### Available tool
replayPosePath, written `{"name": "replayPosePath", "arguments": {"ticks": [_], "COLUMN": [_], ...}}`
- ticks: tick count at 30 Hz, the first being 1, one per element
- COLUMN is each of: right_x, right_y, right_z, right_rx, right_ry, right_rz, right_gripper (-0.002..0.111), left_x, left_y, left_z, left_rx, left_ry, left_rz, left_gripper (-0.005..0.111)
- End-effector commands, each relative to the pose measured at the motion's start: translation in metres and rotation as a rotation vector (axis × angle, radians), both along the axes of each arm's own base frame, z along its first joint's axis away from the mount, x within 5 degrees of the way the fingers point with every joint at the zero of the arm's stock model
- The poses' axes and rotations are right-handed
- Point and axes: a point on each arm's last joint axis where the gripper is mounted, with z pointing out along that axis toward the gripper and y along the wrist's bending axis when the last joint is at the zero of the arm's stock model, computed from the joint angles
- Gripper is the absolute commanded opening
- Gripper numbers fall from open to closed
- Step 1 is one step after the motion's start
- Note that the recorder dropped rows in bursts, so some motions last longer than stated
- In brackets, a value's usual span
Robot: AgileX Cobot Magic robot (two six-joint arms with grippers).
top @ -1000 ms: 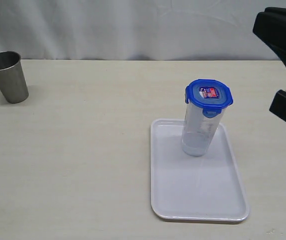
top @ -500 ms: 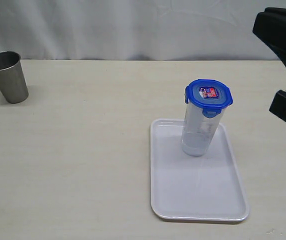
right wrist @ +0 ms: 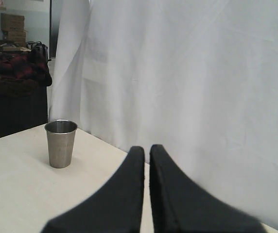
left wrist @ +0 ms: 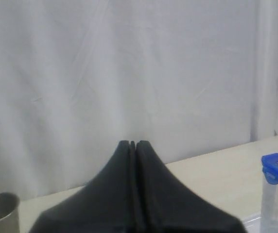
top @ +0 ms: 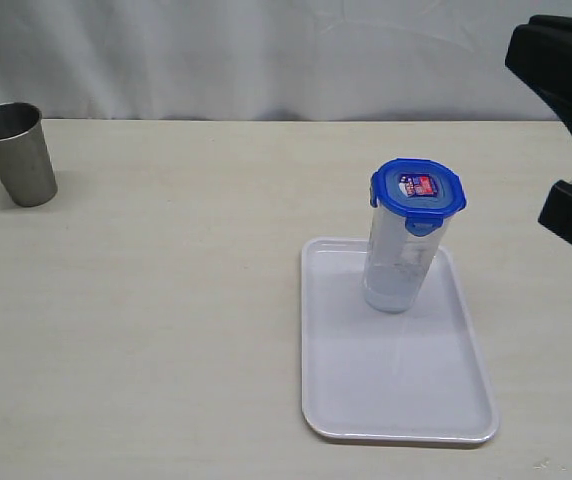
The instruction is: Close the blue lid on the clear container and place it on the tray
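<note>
Looking across the exterior view, we find the clear container (top: 398, 270) standing upright on the tray (top: 396, 400), in the tray's far half, a little right of the frame's middle. The blue lid (top: 418, 188) sits on the container's rim with its red-blue sticker (top: 421, 185) facing up. One flap (top: 423, 226) on the near side hangs down against the clear wall; whether every flap is snapped shut we cannot tell. The tray lies flat on the pale table (top: 166, 320) in the lower right of the frame, its long sides running away from the camera.

At the upper left a steel cup (top: 14, 153) stands upright near the table's far edge, well apart from the tray. A white curtain (top: 266, 50) closes off the back of the scene. Along the right edge, in the upper part of the frame, we see black parts of the right arm (top: 566, 60) above the table — well apart from the container and the tray.

In its own wrist view the left gripper (left wrist: 132, 144) is clenched: the two black fingers press together with no gap and hold nothing. The cup and the lidded container show beyond it on the table. The right gripper (right wrist: 145, 150) is clenched as well — only a thin slit shows between its fingers, with nothing in it, and the steel cup stands on the table beyond.
</note>
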Motion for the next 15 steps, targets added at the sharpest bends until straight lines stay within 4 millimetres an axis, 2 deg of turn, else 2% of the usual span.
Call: {"name": "replayPosePath", "arguments": {"ticks": [1, 8, 15], "right_x": [0.0, 0.0, 0.0], "right_y": [-0.001, -0.001, -0.001], "right_z": [-0.002, -0.002, -0.002], "right_rx": [-0.005, -0.005, -0.005], "right_ry": [0.002, 0.002, 0.002], "right_rz": [-0.007, -0.007, -0.007], "right_gripper": [0.005, 0.005, 0.005], "left_x": [-0.003, -0.013, -0.021], "left_y": [0.013, 0.028, 0.038], "left_z": [-0.002, -0.003, -0.032], "left_rx": [-0.067, -0.166, -0.177], "left_ry": [0.052, 0.05, 0.06], "left_rz": [0.106, 0.235, 0.354], "left_gripper": [0.0, 0.0, 0.0]}}
